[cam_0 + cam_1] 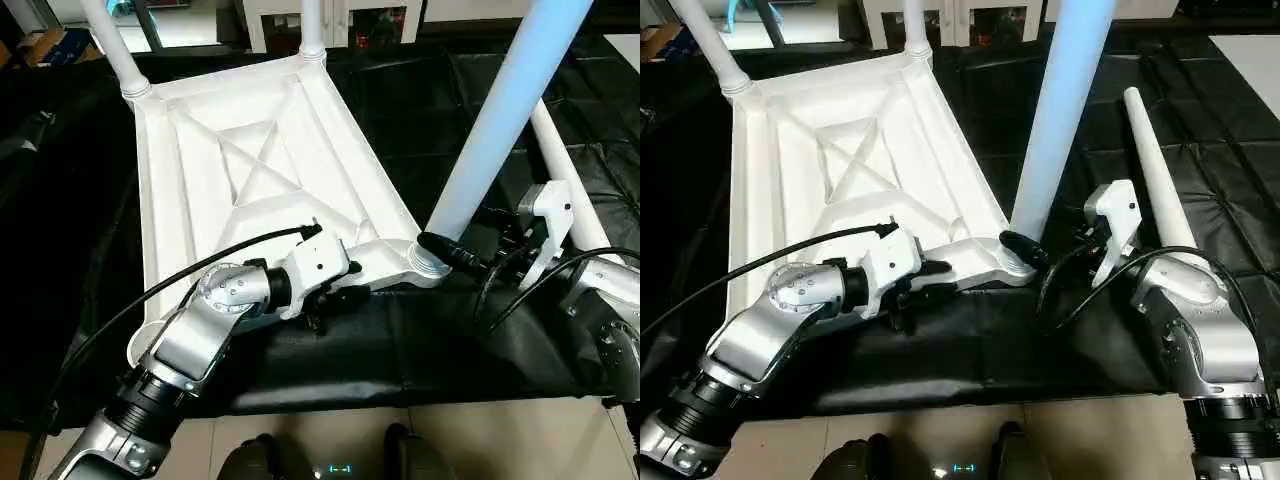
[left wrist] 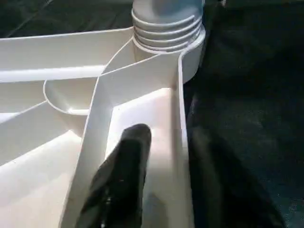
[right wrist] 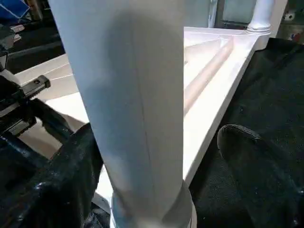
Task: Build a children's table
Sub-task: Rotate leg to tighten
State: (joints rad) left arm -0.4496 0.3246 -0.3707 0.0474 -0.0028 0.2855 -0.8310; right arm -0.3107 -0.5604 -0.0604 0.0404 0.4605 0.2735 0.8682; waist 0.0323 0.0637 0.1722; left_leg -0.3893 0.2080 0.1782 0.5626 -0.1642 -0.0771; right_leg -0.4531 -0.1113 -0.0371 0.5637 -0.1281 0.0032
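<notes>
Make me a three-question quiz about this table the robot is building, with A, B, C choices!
1. Where is the loose leg?
A. Lying on the black mat, on the robot's right of the table top
B. Lying across the table top
C. On the shelf behind

2. How many legs stand in sockets?
A. One
B. Three
C. Four

3. How does the table top lie?
A. On its edge
B. Right way up
C. Upside down

Answers:
1 A: the loose leg lies on the black mat, beside the table top.
2 B: two far legs and one near leg stand up.
3 C: its X-shaped ribs face up.
</notes>
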